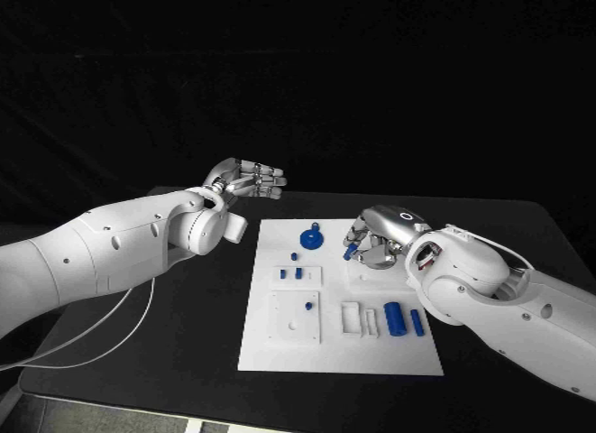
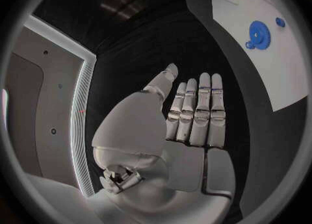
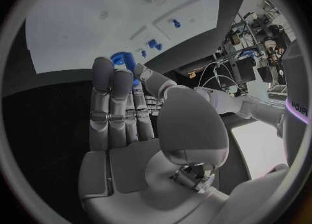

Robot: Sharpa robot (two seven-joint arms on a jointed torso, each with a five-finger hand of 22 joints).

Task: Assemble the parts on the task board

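The right hand (image 1: 373, 240) hangs over the far part of the white board (image 1: 279, 356), fingers bent downward. A bit of blue shows at its fingertips in the head view, and in the right wrist view a blue piece (image 3: 122, 60) sits just past the fingers (image 3: 112, 96); whether the hand pinches it or merely covers it cannot be told. Just beside the hand, on the side toward the other arm, a blue gear (image 1: 309, 238) stands on the board. Nearer the robot than the hand lie two blue cylinders (image 1: 395, 317) and some small blue pegs (image 1: 291, 272), apparently laid out ready for picking up.

The left hand (image 1: 246, 181) is held up off the board, well apart from the parts, fingers straight and close together with nothing in them, so it is empty and open. It seems parked there to leave the right hand room to work.

Most parts still lie loose, so the assembly looks early.
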